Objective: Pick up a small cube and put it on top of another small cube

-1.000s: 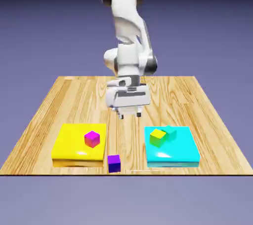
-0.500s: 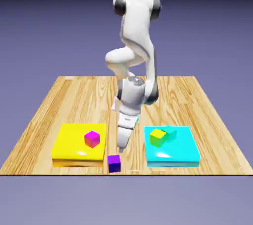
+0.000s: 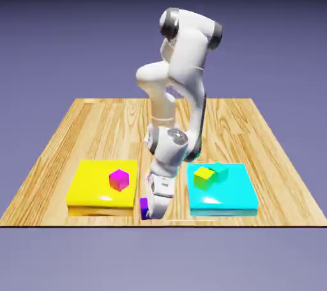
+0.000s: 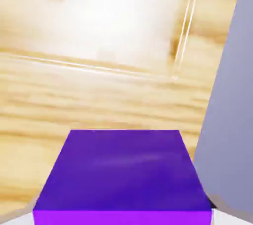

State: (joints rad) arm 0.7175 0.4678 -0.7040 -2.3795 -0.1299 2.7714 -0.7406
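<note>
- My claw (image 4: 122, 218) pinches the dark violet cube (image 4: 122, 169), one finger at each side.
- The cube sits near the table's (image 3: 198, 117) front edge, probably touching the wood; my hand partly hides it.
- Yellow slab (image 3: 102, 184) and cyan slab (image 3: 222, 191) flank me.

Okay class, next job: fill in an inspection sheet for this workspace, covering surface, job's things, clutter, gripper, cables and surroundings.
Surface: wooden table, light grain, glare in the hand view.
Job's things: purple cube at the table's near edge, between the gripper's fingers; which cube it should go on, cannot tell.
Clutter: yellow block with a pink cube on it; cyan block with a yellow-green cube and a teal cube on it.
Gripper: shut on the purple cube, fingertips mostly hidden.
Cables: nothing seen.
Surroundings: plain blue-violet backdrop.
</note>
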